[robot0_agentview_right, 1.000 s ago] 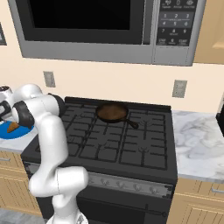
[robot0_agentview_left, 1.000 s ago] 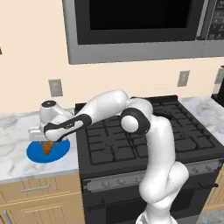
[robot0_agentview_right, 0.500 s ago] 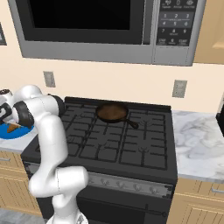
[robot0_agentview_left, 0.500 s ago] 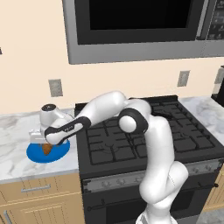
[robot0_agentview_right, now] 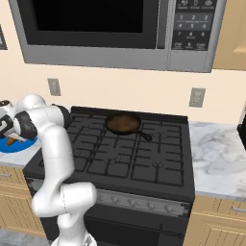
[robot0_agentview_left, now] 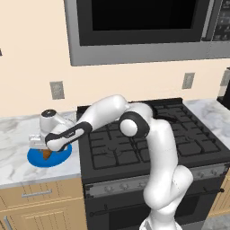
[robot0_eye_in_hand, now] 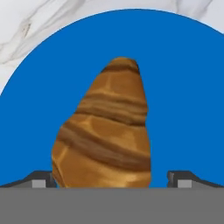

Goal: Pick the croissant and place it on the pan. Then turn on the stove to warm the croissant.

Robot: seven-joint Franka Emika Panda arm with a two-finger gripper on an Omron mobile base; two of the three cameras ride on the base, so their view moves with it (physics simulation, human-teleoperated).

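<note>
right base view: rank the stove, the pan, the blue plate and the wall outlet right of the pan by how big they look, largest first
1. stove, by far the largest
2. pan
3. blue plate, unsure: the arm hides part of it, so it could match the pan
4. wall outlet, smallest

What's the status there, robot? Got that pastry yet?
Gripper open, low over the croissant, a fingertip on each side, not closed. Croissant lying on the blue plate. Pan waiting on the stove. Nothing in the way.

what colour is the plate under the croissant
Solid bright blue plate, plain with no pattern, under the golden-brown croissant; clearest in the hand view.
</note>
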